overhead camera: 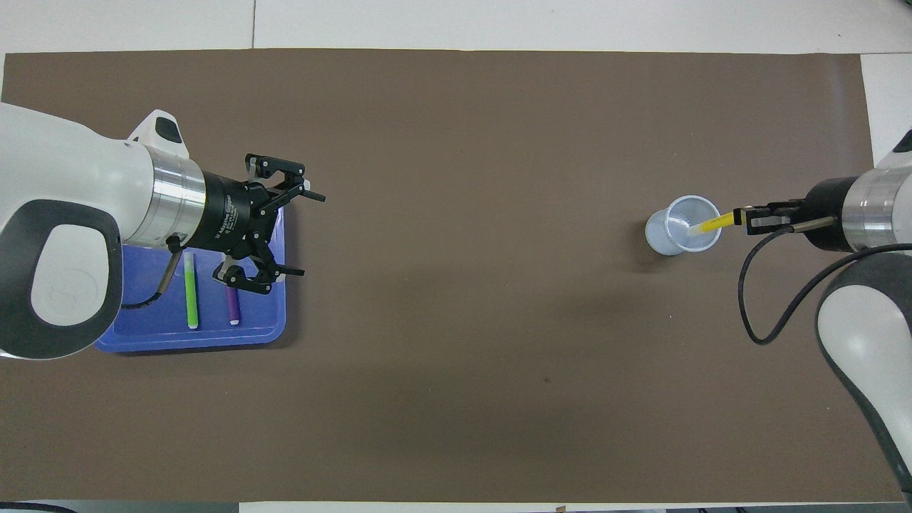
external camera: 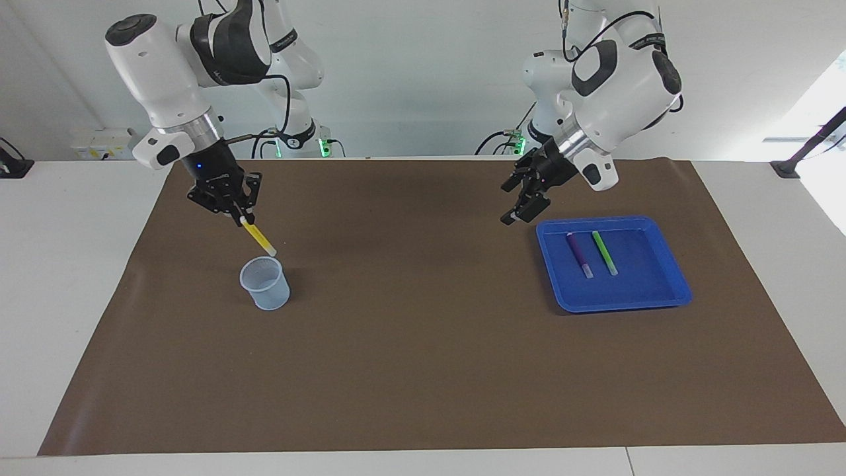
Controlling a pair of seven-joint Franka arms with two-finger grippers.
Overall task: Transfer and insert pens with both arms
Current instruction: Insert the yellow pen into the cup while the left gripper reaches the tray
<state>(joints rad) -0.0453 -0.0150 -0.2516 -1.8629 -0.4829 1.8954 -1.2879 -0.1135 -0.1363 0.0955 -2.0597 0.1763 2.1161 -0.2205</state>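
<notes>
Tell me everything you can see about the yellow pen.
The yellow pen is slim, plastic-looking, with a pale tip. The right gripper is shut on its upper end and holds it tilted, tip down, above the clear plastic cup. In the facing view the tip is not yet inside the cup; nothing else touches it.

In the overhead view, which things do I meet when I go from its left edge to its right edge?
Green pen → purple pen, both lying in the blue tray → open left gripper, over the tray's edge → clear cup → yellow pen, tip over the cup → right gripper holding it.
</notes>
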